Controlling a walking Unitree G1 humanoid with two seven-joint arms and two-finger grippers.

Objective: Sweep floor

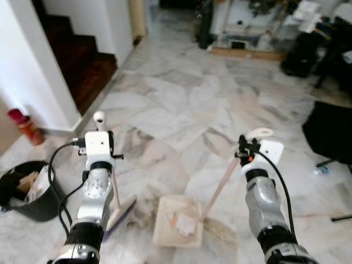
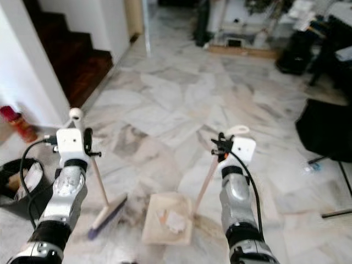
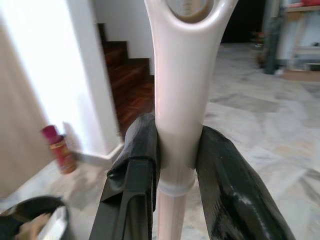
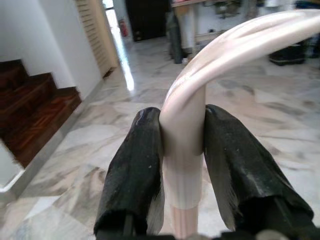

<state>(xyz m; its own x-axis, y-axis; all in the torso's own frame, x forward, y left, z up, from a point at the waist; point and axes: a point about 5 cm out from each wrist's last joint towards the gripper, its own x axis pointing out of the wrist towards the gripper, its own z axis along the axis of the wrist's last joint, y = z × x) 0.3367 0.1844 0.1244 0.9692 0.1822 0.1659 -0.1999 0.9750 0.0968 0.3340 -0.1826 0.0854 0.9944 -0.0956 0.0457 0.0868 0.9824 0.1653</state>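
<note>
My left gripper (image 3: pixel 175 150) is shut on the cream handle of a small broom (image 1: pixel 115 192); its brush head (image 1: pixel 122 213) rests on the marble floor just left of the dustpan. My right gripper (image 4: pixel 182 150) is shut on the cream handle (image 1: pixel 223 184) of the dustpan (image 1: pixel 177 221), which lies flat on the floor between my arms. Scraps of paper litter (image 1: pixel 186 224) sit inside the pan. The broom's handle top (image 1: pixel 99 116) sticks up above my left wrist, and the dustpan's looped handle end (image 1: pixel 260 132) shows above my right wrist.
A black bin (image 1: pixel 25 190) with rubbish stands at the left, a red bottle (image 1: pixel 25 125) behind it by the white wall. Dark wooden stairs (image 1: pixel 82 60) rise at back left. A black chair (image 1: pixel 330 132) sits on the right; furniture lines the far wall.
</note>
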